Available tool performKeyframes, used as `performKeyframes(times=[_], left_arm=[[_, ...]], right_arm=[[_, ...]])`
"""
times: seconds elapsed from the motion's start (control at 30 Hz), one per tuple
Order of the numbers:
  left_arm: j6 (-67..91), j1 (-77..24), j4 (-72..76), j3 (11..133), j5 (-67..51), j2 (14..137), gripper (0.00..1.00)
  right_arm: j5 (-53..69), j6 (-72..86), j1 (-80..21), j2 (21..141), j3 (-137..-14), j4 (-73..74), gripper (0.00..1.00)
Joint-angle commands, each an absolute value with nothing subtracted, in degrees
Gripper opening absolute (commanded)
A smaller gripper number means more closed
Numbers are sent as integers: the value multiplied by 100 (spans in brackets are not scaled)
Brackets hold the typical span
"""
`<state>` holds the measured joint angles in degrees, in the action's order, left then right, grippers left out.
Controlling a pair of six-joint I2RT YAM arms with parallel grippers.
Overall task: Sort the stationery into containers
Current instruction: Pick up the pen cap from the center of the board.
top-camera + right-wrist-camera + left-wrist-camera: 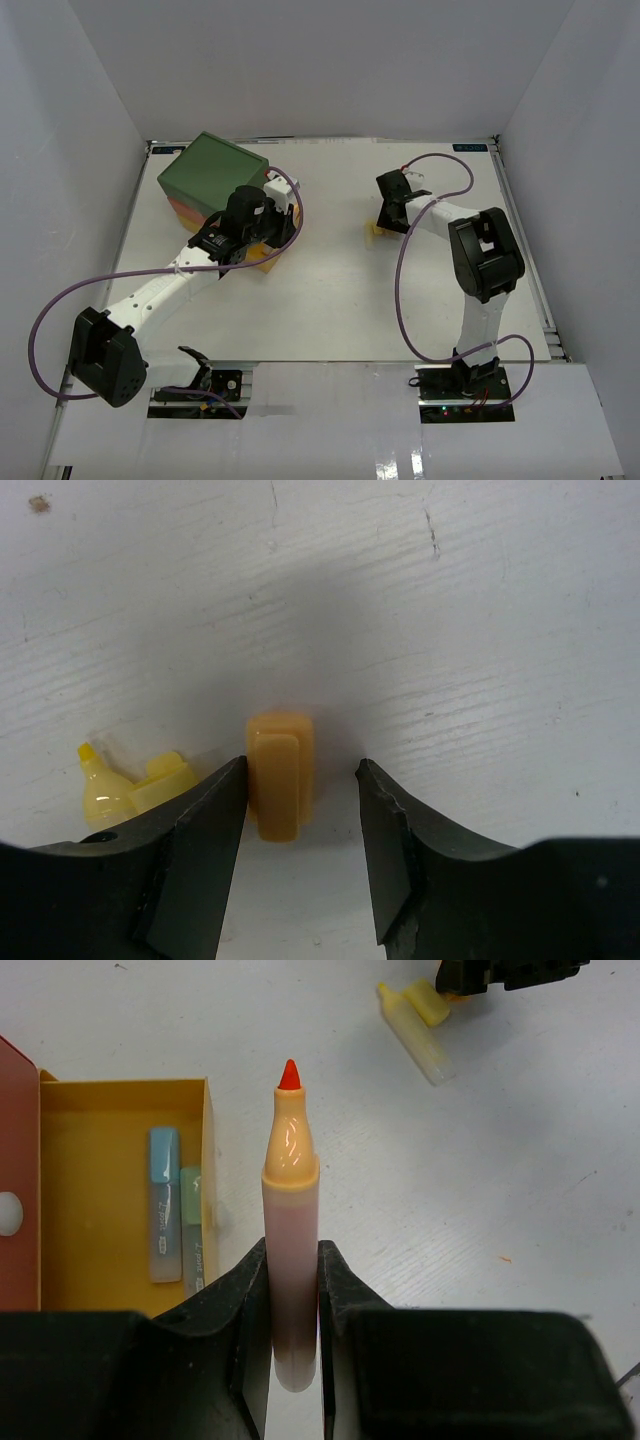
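White walls box in a pale table [330, 300]. The left gripper [292, 1260] clamps an uncapped orange marker [290, 1200] beside the chest's [215, 170] pulled-out yellow drawer [100, 1095], where a blue marker [164, 1205] and a green marker [194, 1225] lie. The right gripper [300, 780] has its jaws apart, straddling an orange cap [280, 770] on the table; a yellow marker [105, 790] lies just left.

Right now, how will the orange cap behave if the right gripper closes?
The orange cap looks small and rigid: probably light, unlikely to squash. It lies nearer one finger of the right gripper, so it may skid sideways first.
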<state>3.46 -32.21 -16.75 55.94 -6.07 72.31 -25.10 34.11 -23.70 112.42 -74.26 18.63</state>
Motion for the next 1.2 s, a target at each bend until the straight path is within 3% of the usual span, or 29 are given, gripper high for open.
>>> performKeyframes(times=[0.0, 0.43, 0.83, 1.03, 1.17], left_arm=[[378, -3217, -1644, 5572, -703, 7040, 1], [378, -3217, -1652, 5572, -729, 7146, 2], [378, -3217, -1661, 5564, -712, 7207, 2], [369, -3217, -1652, 5564, -729, 7225, 2], [378, -3217, -1661, 5572, -764, 7216, 2]], right_arm=[[-2330, 3165, -2364, 10960, -7155, 1794, 54], [-1644, 2154, -2259, 11241, -7330, 1529, 52], [-1810, 2215, -2241, 11540, -7822, 1837, 49], [-1819, 2285, -2180, 11584, -7849, 1916, 43], [-1837, 2276, -2136, 11540, -7770, 1916, 32]])
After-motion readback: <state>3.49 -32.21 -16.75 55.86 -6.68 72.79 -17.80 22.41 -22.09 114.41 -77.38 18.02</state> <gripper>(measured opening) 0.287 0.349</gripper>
